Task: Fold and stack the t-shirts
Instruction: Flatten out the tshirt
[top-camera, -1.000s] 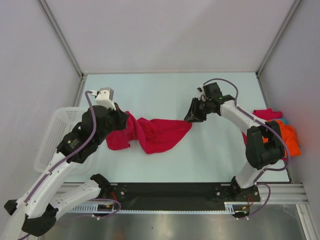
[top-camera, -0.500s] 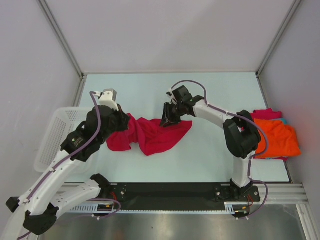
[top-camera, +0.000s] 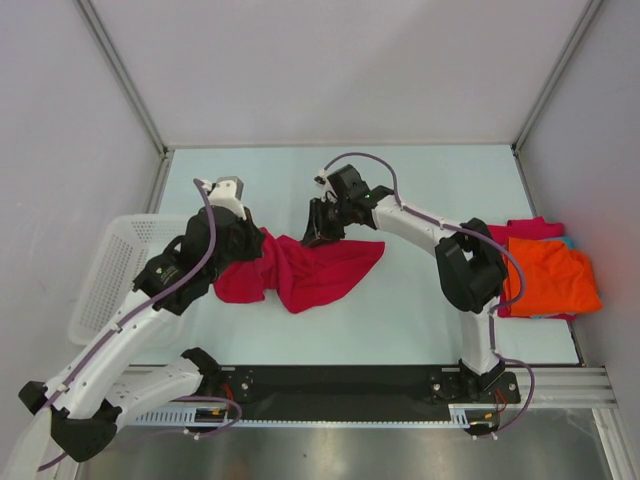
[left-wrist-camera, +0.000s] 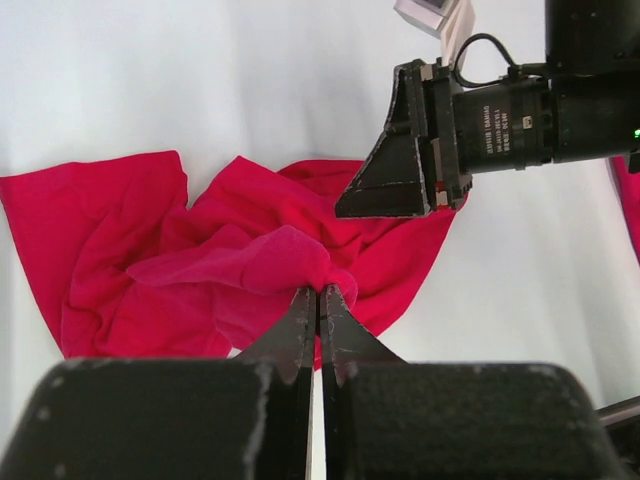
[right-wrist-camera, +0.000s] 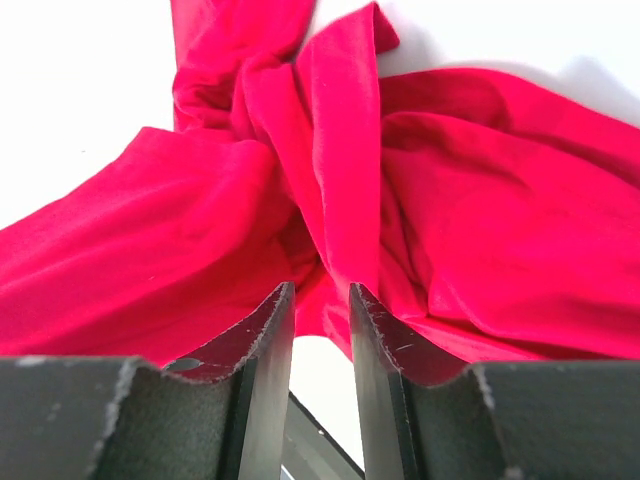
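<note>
Progress: the orange t-shirt (top-camera: 550, 280) lies flat atop a pile at the table's (top-camera: 420, 310) right edge, with magenta and teal showing beneath. The crimson t-shirt (top-camera: 320, 265) lies crumpled left of centre, not yet folded. The left gripper (left-wrist-camera: 320, 300) is closed, pinching a crimson fold. The right gripper (right-wrist-camera: 320, 310), jaws a narrow slit apart, grips nothing at the shirt's far edge. Bare surface lies beyond and to the right; the lattice basket (top-camera: 105, 270) borders the left.

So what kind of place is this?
Probably a lab test cell: plain grey panel walls, metal corner posts, and a black mounting rail at the edge of the pale table.
</note>
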